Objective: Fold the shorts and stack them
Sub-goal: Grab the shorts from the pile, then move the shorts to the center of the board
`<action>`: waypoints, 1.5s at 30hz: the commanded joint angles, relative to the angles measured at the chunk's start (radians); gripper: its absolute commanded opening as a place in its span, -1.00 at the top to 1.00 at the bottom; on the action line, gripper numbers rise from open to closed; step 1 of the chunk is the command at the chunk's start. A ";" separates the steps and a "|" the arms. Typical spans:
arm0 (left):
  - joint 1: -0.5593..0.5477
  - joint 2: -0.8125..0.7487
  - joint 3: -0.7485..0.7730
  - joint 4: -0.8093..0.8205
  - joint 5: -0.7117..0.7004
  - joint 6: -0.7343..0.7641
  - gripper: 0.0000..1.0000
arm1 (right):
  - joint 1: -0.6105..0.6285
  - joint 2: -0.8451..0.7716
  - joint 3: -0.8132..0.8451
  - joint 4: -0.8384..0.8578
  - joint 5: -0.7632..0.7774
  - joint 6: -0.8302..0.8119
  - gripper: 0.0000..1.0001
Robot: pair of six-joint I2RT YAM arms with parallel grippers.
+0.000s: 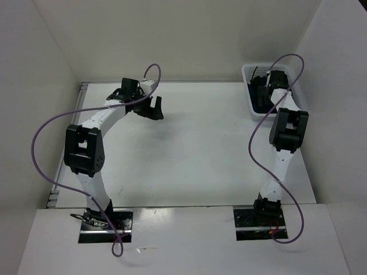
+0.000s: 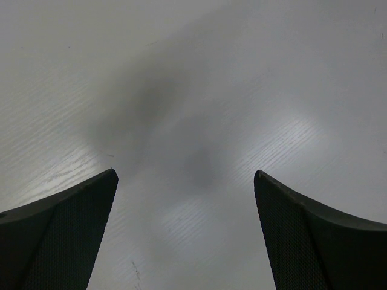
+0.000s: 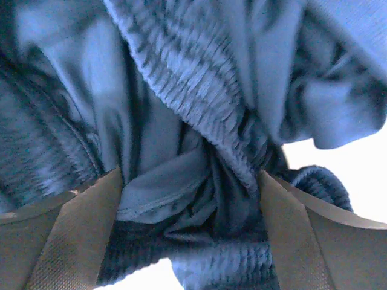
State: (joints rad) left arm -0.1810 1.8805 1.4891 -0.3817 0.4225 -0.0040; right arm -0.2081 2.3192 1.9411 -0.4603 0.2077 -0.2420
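Observation:
The dark navy shorts point(image 3: 193, 90) lie crumpled in the white mesh basket point(image 1: 250, 71) at the back right; only a small dark patch of them point(image 1: 256, 98) shows in the top view. My right gripper point(image 1: 262, 91) reaches down into the basket. In the right wrist view it point(image 3: 190, 181) is open, its fingers point(image 3: 78, 229) wide apart, with bunched fabric and a ribbed waistband between them. My left gripper point(image 1: 155, 109) hovers open and empty over bare table at the back left; the left wrist view point(image 2: 185, 175) shows only tabletop between its jaws.
White walls enclose the table on the left, back and right. The basket sits against the right wall in the back corner. Purple cables loop from both arms. The white tabletop point(image 1: 195, 149) lies between the arms.

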 commanded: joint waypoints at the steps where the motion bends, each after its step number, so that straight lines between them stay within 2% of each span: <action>1: -0.012 0.023 0.046 0.012 0.002 0.004 -1.00 | -0.011 -0.026 -0.043 0.008 0.052 -0.026 -0.64; 3: -0.025 0.032 0.056 0.012 0.002 0.004 -1.00 | -0.011 -0.017 -0.053 -0.003 0.052 -0.037 -0.27; 4: -0.034 0.032 0.056 0.012 0.002 0.004 -1.00 | -0.011 -0.017 -0.053 -0.003 0.042 -0.037 0.17; 6: -0.034 0.032 0.056 0.012 0.002 0.004 -1.00 | -0.011 -0.017 -0.053 -0.003 0.042 -0.037 0.63; 7: -0.034 0.032 0.056 0.012 0.013 0.004 -1.00 | -0.011 -0.017 -0.053 -0.003 0.033 -0.037 1.00; 13: -0.034 0.032 0.056 0.012 0.013 0.004 -1.00 | -0.020 -0.076 0.076 -0.026 -0.114 0.038 1.00; 18: -0.034 0.014 0.083 0.021 0.004 0.004 -1.00 | -0.030 -0.164 0.287 -0.047 -0.289 0.174 1.00; 25: -0.034 -0.061 0.091 0.030 -0.036 0.004 -1.00 | -0.039 -0.357 0.398 0.041 -0.406 0.279 1.00; 32: -0.034 -0.236 -0.001 0.058 -0.172 0.004 -1.00 | 0.114 -0.495 0.577 0.063 -0.468 0.302 1.00; 37: -0.034 -0.389 -0.098 0.093 -0.277 0.004 -1.00 | 0.327 -0.508 0.650 0.031 -0.496 0.351 1.00; 41: -0.034 -0.486 -0.161 0.102 -0.332 0.004 -1.00 | 0.443 -0.468 0.650 0.031 -0.496 0.457 1.00; 45: 0.001 -0.557 -0.188 0.102 -0.350 0.004 -1.00 | 0.524 -0.431 0.544 0.009 -0.429 0.530 1.00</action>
State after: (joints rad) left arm -0.2066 1.3712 1.3140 -0.3122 0.1169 -0.0036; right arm 0.2893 1.8442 2.5519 -0.4637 -0.2707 0.1886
